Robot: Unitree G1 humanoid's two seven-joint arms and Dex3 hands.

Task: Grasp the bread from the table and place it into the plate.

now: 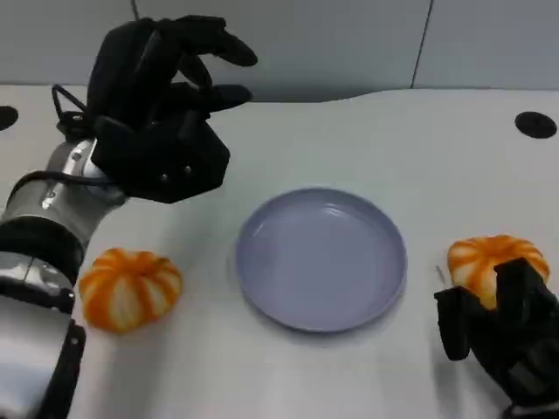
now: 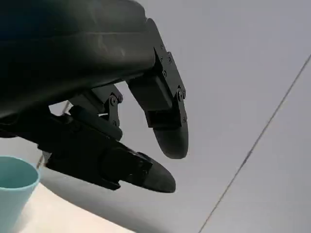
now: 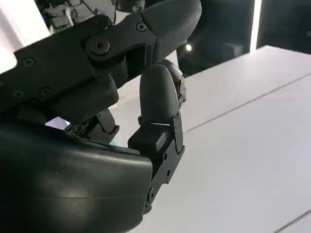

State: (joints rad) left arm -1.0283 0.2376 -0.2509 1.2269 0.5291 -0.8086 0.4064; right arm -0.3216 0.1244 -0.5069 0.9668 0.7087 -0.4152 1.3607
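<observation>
Bread [image 1: 492,260] lies near the desk's right edge, just beside the plate [image 1: 321,258] at mid-desk. The right hand [image 1: 507,327] touches its near side, fingers [image 1: 454,321] barely spread, not yet gripping. The left hand [image 1: 157,113] hangs raised, holding nothing, above a second bread [image 1: 129,288].

Plate [image 1: 321,258] sits centre (on the table [image 1: 419,140]); breads flank it, left [image 1: 130,288] and right [image 1: 489,262], seemingly apart.
</observation>
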